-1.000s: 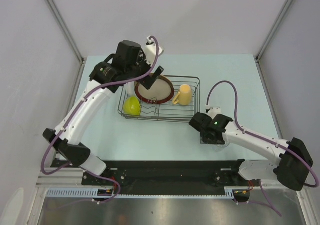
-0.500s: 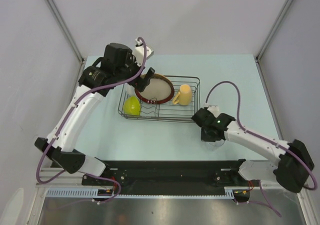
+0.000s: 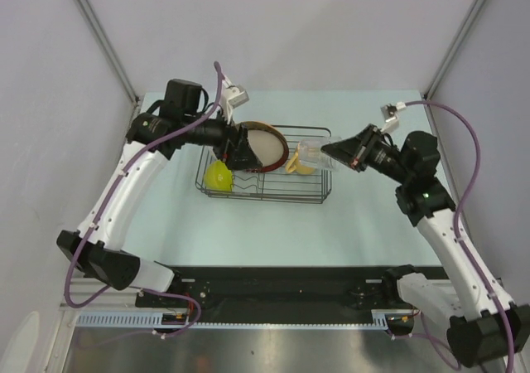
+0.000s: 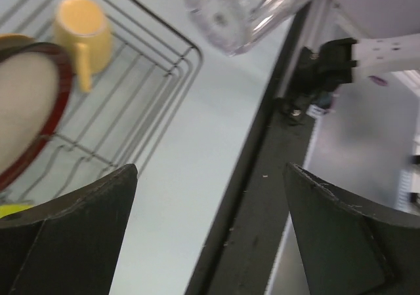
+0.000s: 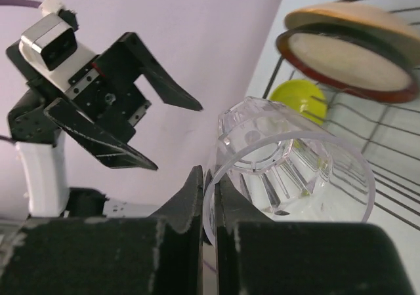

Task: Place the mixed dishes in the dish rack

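Glass pinched by its rim, held over the right end of the rack.

The right gripper (image 5: 210, 200) has its jaws pressed onto the wall of the glass (image 5: 289, 170), one finger inside and one outside. So the glass lies on its side, mouth toward the wrist, above the rack (image 3: 325, 182) and just over the cup (image 4: 82, 29). That rim grip likely leaves room to lower it beside the cup. The left gripper (image 3: 236, 151), jaws spread and empty, hovers by the red-rimmed plate (image 3: 263, 147).

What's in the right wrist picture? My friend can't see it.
The right end effector pinches the rim of a clear glass. Beyond it are the open left end effector and a dish rack holding two plates and a lime-green bowl.
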Available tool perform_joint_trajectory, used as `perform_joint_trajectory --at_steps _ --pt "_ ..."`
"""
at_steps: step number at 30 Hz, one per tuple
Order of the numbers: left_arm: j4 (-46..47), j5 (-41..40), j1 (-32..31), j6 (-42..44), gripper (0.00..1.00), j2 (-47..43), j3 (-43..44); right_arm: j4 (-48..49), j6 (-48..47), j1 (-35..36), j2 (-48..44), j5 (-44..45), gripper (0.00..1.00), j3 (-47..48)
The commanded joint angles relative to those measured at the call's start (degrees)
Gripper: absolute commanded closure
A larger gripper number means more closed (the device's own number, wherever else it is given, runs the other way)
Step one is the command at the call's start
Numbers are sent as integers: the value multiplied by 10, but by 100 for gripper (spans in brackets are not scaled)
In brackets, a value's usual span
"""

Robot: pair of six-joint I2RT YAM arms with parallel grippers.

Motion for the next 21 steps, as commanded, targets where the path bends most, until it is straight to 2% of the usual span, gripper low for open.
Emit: perform_joint_trajectory --at_steps 1,6,13,21 --pt "59 167 1 -73 3 -5 -35 181 88 26 74 -106 100 5" --pt "114 253 2 -130 4 -12 -92 308 147 56 133 -105 100 5" --pt "143 226 2 -142 6 0 -130 399 205 76 183 -110 100 5" --pt "112 215 3 -120 7 50 -63 421 233 77 188 -133 100 5"
